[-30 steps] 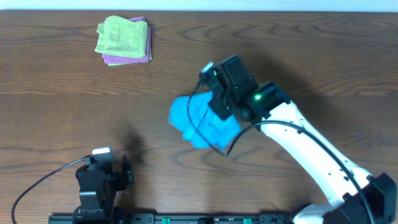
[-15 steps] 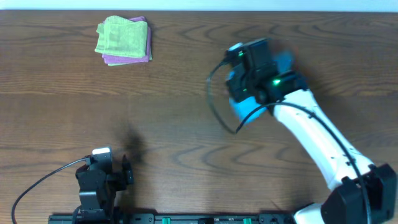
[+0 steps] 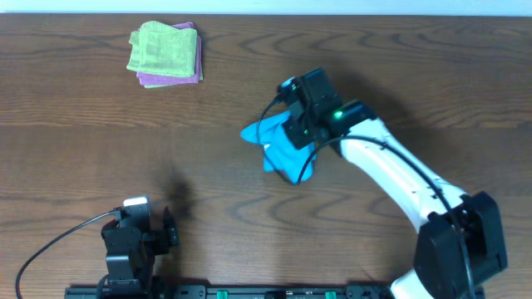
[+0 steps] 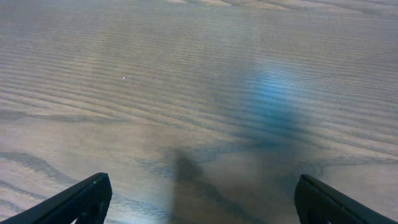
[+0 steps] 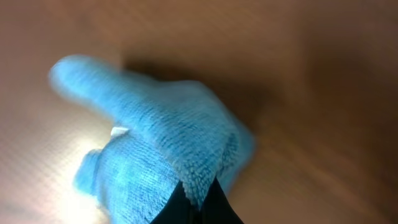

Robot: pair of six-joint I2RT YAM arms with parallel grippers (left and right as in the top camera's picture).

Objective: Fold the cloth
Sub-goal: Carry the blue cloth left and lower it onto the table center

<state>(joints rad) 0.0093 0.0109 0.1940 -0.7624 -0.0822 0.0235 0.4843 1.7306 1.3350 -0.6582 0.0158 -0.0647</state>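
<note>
Sky-blue cloth (image 3: 278, 149) is all bunched up, pinched tight in the right gripper (image 5: 196, 204) above the table (image 3: 83, 149). Left gripper (image 4: 202, 200) sits well apart, fingers spread wide.

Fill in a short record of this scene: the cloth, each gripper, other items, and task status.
cloth: sky-blue cloth, bunched up, near the middle of the wooden table
right gripper: right gripper shut, pinching the cloth's edge
left gripper: left gripper open, empty, over bare wood
other items: light green folded cloth stacked on a purple folded cloth, far left
task status: not yet folded
</note>
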